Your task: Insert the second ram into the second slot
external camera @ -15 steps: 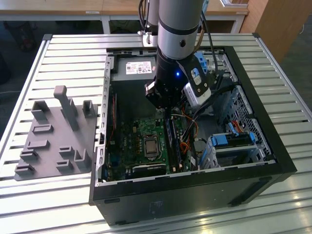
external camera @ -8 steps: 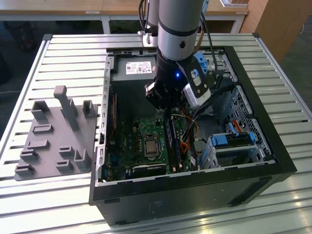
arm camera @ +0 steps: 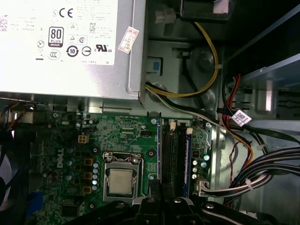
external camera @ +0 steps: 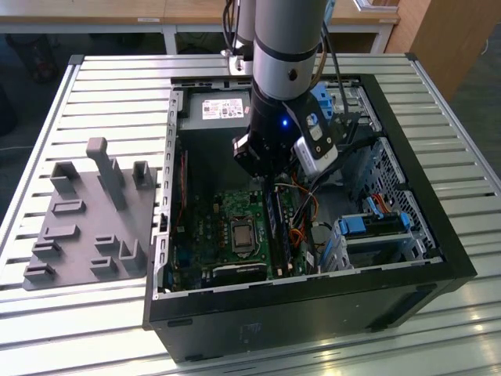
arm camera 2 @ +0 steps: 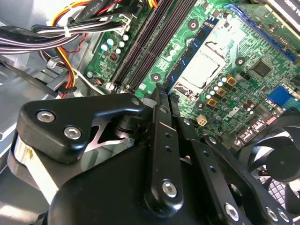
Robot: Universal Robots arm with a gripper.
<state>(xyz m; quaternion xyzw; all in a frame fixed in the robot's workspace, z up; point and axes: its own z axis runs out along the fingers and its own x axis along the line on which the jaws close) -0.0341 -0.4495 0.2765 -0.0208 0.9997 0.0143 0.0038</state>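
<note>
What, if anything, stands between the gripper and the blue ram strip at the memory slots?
Nothing visible does. In the second wrist view the gripper sits at the end of the memory slots, beside the blue ram strip along the CPU socket. The cables lie off to one side.

Pretty tight in there. The black gripper [external camera: 270,182] hangs right over the long black memory slots [arm camera: 174,154], and the lane is narrow: silver square processor socket [arm camera: 121,180] close on one side, a bundle of black, red and yellow cables [arm camera: 262,166] just beside the slots on the other. A grey metal power supply box [arm camera: 93,79] walls off one end. Straight up through the open side of the black computer case [external camera: 313,309] is free. The silver slatted table [external camera: 117,78] has room beyond the grey plastic fixture [external camera: 86,227] with upright posts.
</note>
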